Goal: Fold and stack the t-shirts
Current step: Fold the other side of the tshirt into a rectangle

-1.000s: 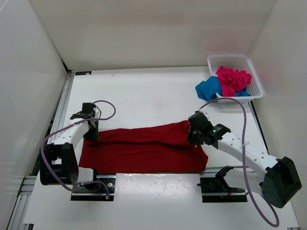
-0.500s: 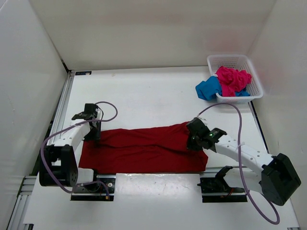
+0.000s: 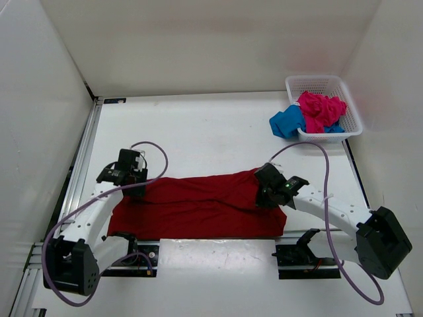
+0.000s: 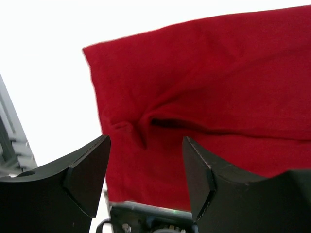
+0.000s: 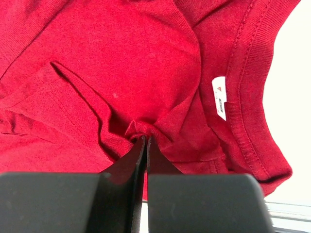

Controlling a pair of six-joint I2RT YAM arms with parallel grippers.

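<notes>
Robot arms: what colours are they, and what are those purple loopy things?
The left arm and right arm are white with black joints. A purple cable loops along each. The left claw and right claw have black, wedge-shaped fingers.

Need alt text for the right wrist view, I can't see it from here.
The right end effector, shut, pinches a bunched fold of the dark red t-shirt, which fills most of the view. A white label sits inside the ribbed collar at right, with white table beyond.
</notes>
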